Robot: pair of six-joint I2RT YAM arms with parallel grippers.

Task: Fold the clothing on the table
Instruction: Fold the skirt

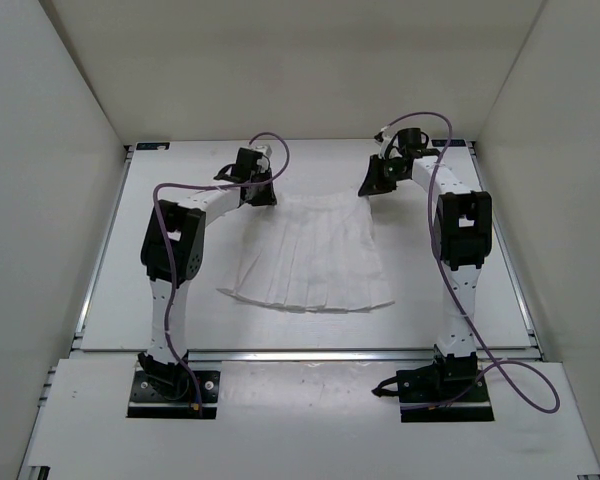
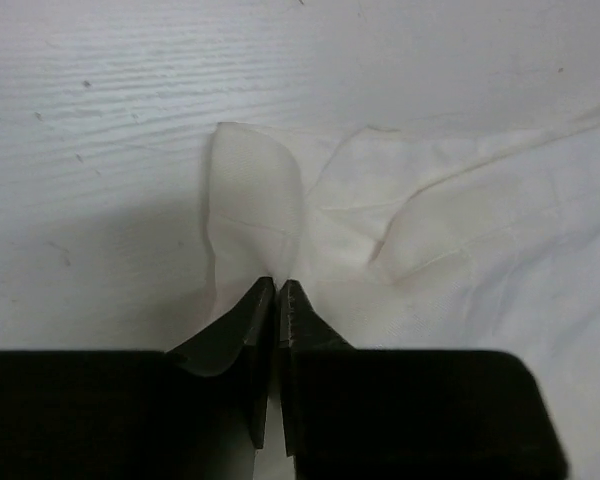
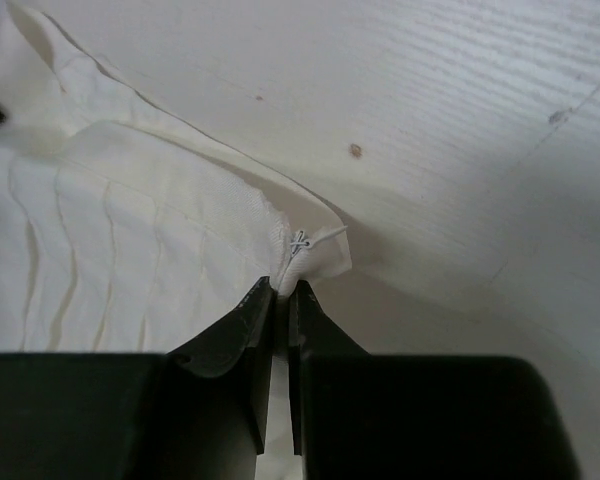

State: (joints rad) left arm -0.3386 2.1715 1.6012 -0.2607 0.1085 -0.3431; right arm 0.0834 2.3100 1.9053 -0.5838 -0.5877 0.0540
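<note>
Leave the wide hem of the clothing (image 1: 310,290) flat on the table (image 1: 130,300) as anchor, on the near side. Further out, check both pinches: left gripper (image 2: 277,287) nipped almost closed on the far-left waist corner, right gripper (image 3: 283,290) clamped tight on the stitched far-right corner. Lift both together, level, just clear of the cloth, then carry toward the hem without stretching the pleats or dropping a corner.

The right gripper (image 3: 282,290) is pinching the clothing (image 3: 130,240) at its corner (a small thread showing), the table (image 3: 430,120) lying beneath.
</note>
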